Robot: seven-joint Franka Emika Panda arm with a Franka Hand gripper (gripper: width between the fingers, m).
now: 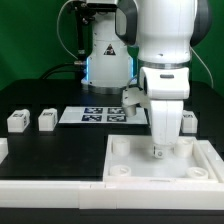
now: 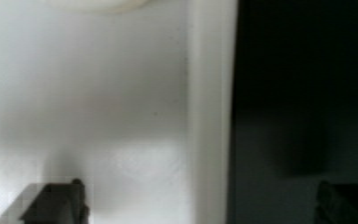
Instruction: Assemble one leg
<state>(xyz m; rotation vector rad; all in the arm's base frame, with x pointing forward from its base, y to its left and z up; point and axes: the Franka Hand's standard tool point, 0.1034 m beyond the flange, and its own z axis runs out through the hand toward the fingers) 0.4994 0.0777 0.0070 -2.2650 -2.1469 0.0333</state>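
Observation:
The large flat white square piece (image 1: 130,165) with round corner sockets lies at the front of the table. My gripper (image 1: 160,150) is low over its far edge. In the wrist view the fingers (image 2: 55,202) stand wide apart and the gripper (image 2: 194,205) is open. The white piece (image 2: 105,110) and its straight edge lie between them, with dark table beyond, and a round socket (image 2: 101,3) shows at the frame's border. Two white legs (image 1: 16,121) (image 1: 46,120) stand at the exterior view's left. Another leg (image 1: 188,122) stands at its right. No leg is in the gripper.
The marker board (image 1: 95,115) lies flat behind the white piece, near the robot base (image 1: 105,60). The small white part (image 1: 132,97) in front of the marker board's far right corner is part of the arm. A white block (image 1: 3,150) shows at the left border.

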